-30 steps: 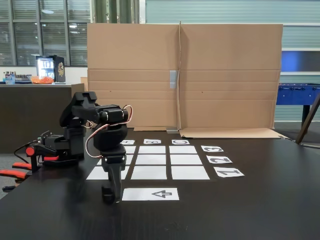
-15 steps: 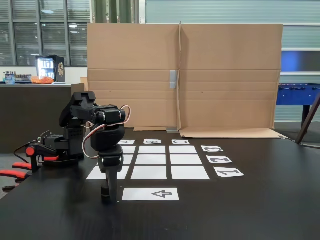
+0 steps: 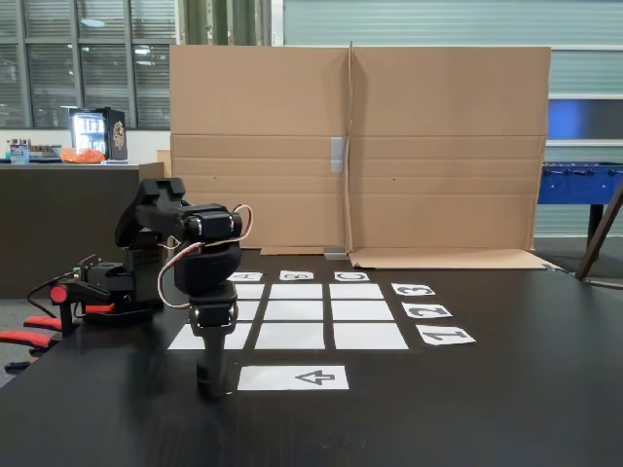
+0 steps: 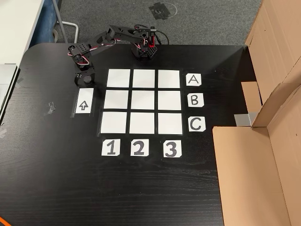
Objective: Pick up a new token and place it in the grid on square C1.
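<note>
Gripper [image 3: 209, 381] is pointed straight down at the table [image 3: 487, 409], just left of the arrow sheet [image 3: 294, 377] in the fixed view. Jaw state can't be told; the fingers merge into the dark tabletop. Token can't be made out. Grid [image 4: 142, 101] is unoccupied, square C1 [image 4: 114, 122] included, well apart from the gripper [image 4: 80, 82].

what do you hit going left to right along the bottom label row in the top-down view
label 1 → label 2 → label 3, all just below the grid
</note>
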Tool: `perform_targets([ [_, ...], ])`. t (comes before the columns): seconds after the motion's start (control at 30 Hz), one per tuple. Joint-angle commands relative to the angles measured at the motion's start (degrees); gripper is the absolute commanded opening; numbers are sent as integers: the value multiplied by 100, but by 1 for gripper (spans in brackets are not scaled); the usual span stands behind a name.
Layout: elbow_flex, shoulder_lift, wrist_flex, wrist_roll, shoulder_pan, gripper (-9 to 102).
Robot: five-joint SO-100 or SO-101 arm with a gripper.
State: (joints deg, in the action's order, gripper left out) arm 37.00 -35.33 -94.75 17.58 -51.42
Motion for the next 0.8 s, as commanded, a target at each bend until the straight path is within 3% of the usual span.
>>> perform_targets([
  [0.0,88,-9,18,88,-114,28],
  [0.3,105,9,70,97,-167,21],
  [0.4,105,18,141,97,-193,13],
  [0.77,105,26,334,-123,-220,1],
])
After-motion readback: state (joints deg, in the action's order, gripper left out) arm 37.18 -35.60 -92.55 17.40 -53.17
